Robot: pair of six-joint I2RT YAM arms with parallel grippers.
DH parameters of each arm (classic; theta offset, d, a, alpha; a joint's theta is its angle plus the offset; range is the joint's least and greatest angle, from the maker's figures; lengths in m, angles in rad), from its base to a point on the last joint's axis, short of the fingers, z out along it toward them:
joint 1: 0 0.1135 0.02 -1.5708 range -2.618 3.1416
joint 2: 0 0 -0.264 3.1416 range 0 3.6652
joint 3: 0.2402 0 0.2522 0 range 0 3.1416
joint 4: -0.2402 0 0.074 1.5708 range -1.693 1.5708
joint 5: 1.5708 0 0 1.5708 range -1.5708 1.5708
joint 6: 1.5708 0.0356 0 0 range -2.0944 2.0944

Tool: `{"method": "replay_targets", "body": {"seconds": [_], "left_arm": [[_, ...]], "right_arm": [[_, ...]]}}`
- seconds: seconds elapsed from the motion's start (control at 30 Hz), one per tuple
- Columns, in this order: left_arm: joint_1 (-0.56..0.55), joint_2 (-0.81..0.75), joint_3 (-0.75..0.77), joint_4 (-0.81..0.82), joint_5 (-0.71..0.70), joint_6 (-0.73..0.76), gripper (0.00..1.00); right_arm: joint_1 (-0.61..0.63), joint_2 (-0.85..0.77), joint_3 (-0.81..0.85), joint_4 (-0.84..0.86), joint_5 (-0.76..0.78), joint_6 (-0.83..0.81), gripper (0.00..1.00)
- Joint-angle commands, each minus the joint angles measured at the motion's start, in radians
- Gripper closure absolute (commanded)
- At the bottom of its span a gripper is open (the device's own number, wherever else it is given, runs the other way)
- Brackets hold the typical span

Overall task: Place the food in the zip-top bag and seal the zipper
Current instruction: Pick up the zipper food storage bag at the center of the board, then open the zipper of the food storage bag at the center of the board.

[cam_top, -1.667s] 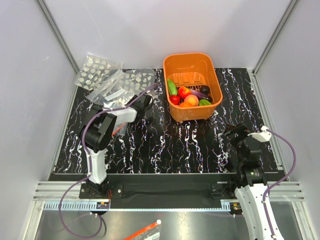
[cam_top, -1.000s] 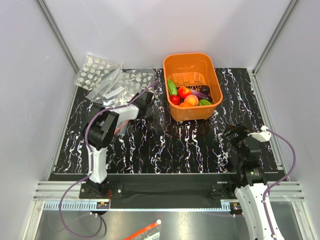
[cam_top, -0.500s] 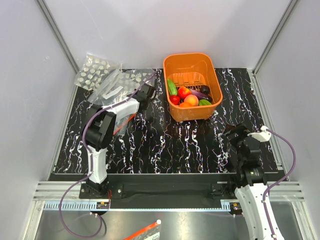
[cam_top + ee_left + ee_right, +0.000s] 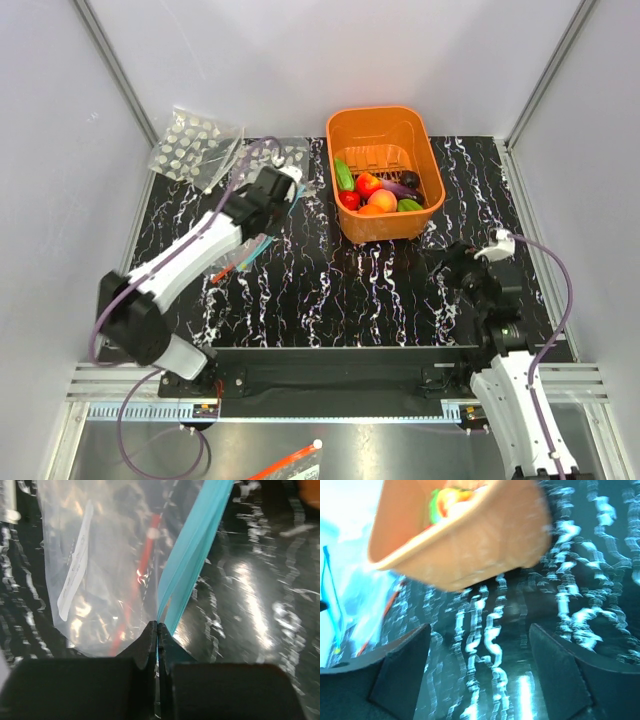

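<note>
Left arm has swung out since half a second back: elbow now low and far left, forearm stretched, left gripper [image 4: 280, 192] carried outward with the bag. Dotted packets [image 4: 195, 140] lie beyond the gripper and to its left. Wrist view: fingers [image 4: 147, 640] are pressed together, pinching the teal zipper [image 4: 195, 545] partway along its length. Zipper runs away from the fingertips, ahead and a little right; it looks split into two strips just past the pinch. Bag [image 4: 100, 540] spreads ahead-left of the jaws, clear and wrinkled, with a white label [image 4: 75, 575] on it. Red strip [image 4: 142, 575] shows through the film; cannot tell if it touches.

Basket [image 4: 385, 125] sits right of the left gripper and ahead-left of the right gripper [image 4: 455, 265]. Food [image 4: 375, 192] is heaped in the basket's near end, none in the bag. Right gripper has shifted slightly; its fingers stand wide apart with nothing between them. Basket wall is blurred, close ahead in its wrist view.
</note>
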Motion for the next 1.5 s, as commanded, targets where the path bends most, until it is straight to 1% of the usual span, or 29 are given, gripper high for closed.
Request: {"method": "replay_targets", "body": {"seconds": [0.0, 0.03, 0.13, 0.17, 0.2, 0.27, 0.3, 0.33, 0.4, 0.43, 0.5, 0.6, 0.7, 0.73, 0.83, 0.97, 1.1, 1.2, 1.3, 1.4, 1.47], "left_arm": [[0.012, -0.135, -0.068, 0.005, 0.254, -0.076, 1.00], [0.011, -0.152, -0.079, 0.009, 0.278, -0.085, 1.00], [0.009, -0.203, -0.130, 0.032, 0.373, -0.111, 1.00], [0.010, -0.212, -0.140, 0.052, 0.384, -0.120, 1.00], [0.010, -0.228, -0.151, 0.060, 0.394, -0.122, 1.00], [0.010, -0.232, -0.159, 0.069, 0.409, -0.119, 1.00], [0.009, -0.225, -0.150, 0.062, 0.411, -0.114, 1.00], [0.010, -0.217, -0.124, 0.051, 0.414, -0.109, 1.00], [0.009, -0.194, -0.084, 0.010, 0.412, -0.100, 1.00], [0.009, -0.186, -0.047, -0.003, 0.411, -0.099, 1.00], [0.010, -0.177, -0.024, -0.035, 0.403, -0.102, 1.00], [0.009, -0.191, -0.005, -0.046, 0.400, -0.116, 1.00], [0.012, -0.211, 0.004, -0.052, 0.401, -0.126, 1.00], [0.012, -0.214, 0.004, -0.053, 0.414, -0.128, 1.00], [0.010, -0.232, 0.001, -0.049, 0.432, -0.132, 1.00], [0.012, -0.254, -0.013, -0.034, 0.449, -0.139, 1.00], [0.012, -0.277, -0.025, -0.026, 0.467, -0.146, 1.00], [0.012, -0.289, -0.044, -0.018, 0.475, -0.148, 1.00], [0.011, -0.304, -0.065, -0.008, 0.490, -0.149, 1.00], [0.012, -0.317, -0.068, -0.006, 0.484, -0.154, 1.00], [0.014, -0.320, -0.061, -0.015, 0.471, -0.152, 1.00]], "right_arm": [[0.003, 0.095, 0.154, 0.054, -0.191, 0.007, 0.18], [0.006, 0.124, 0.185, 0.053, -0.236, 0.025, 0.21], [0.030, 0.270, 0.320, 0.051, -0.299, 0.054, 0.28], [0.053, 0.291, 0.343, 0.051, -0.294, 0.060, 0.31], [0.114, 0.313, 0.364, 0.051, -0.279, 0.059, 0.32], [0.219, 0.369, 0.424, 0.051, -0.175, 0.048, 0.33], [0.341, 0.396, 0.444, 0.051, -0.128, 0.033, 0.33], [0.393, 0.452, 0.481, 0.050, -0.028, 0.024, 0.32], [0.484, 0.520, 0.512, 0.074, 0.043, 0.024, 0.32], [0.532, 0.579, 0.527, 0.091, 0.073, 0.031, 0.33], [0.569, 0.630, 0.529, 0.181, 0.095, 0.060, 0.34], [0.632, 0.728, 0.544, 0.256, 0.153, 0.073, 0.34], [0.707, 0.831, 0.592, 0.293, 0.195, 0.057, 0.34], [0.721, 0.880, 0.616, 0.303, 0.218, 0.053, 0.34], [0.765, 0.957, 0.653, 0.346, 0.232, 0.050, 0.35], [0.810, 1.026, 0.691, 0.387, 0.264, 0.045, 0.37], [0.839, 1.081, 0.728, 0.396, 0.302, 0.045, 0.42], [0.848, 1.118, 0.765, 0.379, 0.328, 0.041, 0.43], [0.859, 1.150, 0.799, 0.350, 0.373, 0.050, 0.49], [0.860, 1.169, 0.806, 0.353, 0.384, 0.057, 0.59], [0.866, 1.172, 0.806, 0.347, 0.396, 0.065, 0.71]]}}
